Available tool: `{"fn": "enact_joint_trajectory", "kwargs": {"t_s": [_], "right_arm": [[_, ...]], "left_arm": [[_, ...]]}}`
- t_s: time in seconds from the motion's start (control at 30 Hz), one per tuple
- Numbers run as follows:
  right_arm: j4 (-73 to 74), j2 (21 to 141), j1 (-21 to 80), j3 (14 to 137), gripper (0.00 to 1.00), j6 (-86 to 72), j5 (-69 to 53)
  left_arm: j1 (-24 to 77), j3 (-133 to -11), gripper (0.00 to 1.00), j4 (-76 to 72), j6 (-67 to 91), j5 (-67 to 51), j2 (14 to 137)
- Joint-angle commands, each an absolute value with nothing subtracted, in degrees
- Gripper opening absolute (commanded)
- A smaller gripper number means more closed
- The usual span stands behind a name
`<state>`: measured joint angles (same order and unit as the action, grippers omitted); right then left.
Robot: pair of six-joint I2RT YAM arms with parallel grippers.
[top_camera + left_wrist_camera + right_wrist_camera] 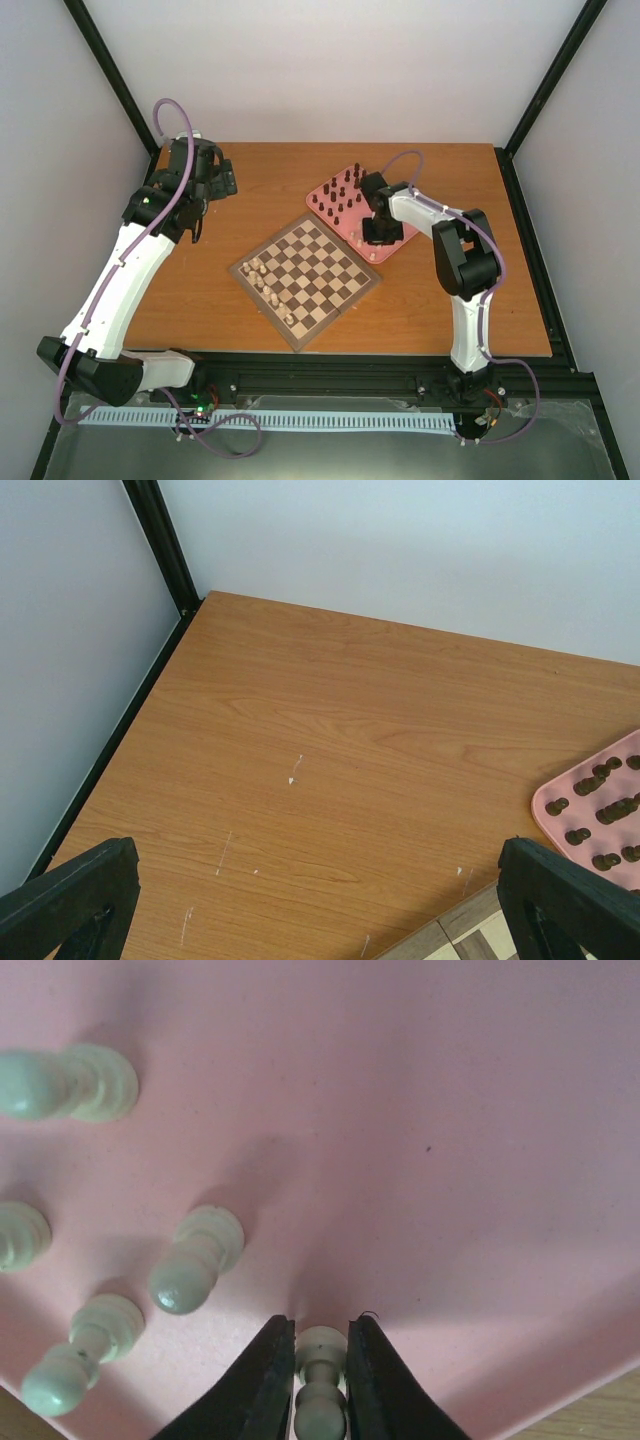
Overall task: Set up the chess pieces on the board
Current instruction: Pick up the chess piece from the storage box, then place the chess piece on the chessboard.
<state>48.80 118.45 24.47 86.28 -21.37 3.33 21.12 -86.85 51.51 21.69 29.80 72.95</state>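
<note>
Clamping a cream piece (320, 1380) between its two dark fingers (265, 1385), the right end effector (321, 1330) is shown low over the pink tray (450, 1160) in the right wrist view; this grasp is hidden in the top view, where only the wrist can be made out above the near part of the tray; the cream piece stands upright close to the tray's edge, its long axis running along the gap between the fingers, its base on the pink surface and its rounded head toward the camera; four more cream pieces (195, 1260) are seen upright to its left, apart from it and from one another; the whole layout is given by the top view alone: the board (305, 268) lies on the table (450, 300) turned corner-on to the arms, just beside the tray, with several light pieces lined along its left edge, and dark pieces (345, 195) are stood in rows on the far part of the tray; the left end effector (320, 920) is spread wide with nothing between its fingers, held over bare table at the far left; one corner of the board and a tray corner bearing dark pieces are taken in by its wrist view.
</note>
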Motion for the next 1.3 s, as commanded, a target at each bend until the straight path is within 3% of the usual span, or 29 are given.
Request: {"fn": "enact_joint_trajectory", "kwargs": {"t_s": [0.0, 0.33, 0.57, 0.9, 1.27], "right_arm": [[49.11, 119.89, 24.01, 88.6, 0.12, -21.1, 3.41], [52.8, 111.65, 25.12, 89.06, 0.06, -21.69, 5.36], [57.96, 108.49, 34.43, 94.09, 0.06, -22.95, 3.53], [60.27, 121.81, 53.25, 108.82, 0.06, -24.61, -0.75], [58.7, 131.12, 56.69, 118.13, 0.06, -23.5, -4.94]], "left_arm": [[21.53, -88.72, 1.0, 52.47, 21.57, 29.97, 73.15], [21.53, -88.43, 1.0, 52.58, 22.06, 29.15, 73.22], [21.53, -88.9, 1.0, 52.47, 22.24, 28.42, 73.34], [21.53, -88.76, 1.0, 53.54, 22.5, 28.08, 72.46], [21.53, -88.68, 1.0, 55.77, 23.65, 28.81, 72.5]]}}
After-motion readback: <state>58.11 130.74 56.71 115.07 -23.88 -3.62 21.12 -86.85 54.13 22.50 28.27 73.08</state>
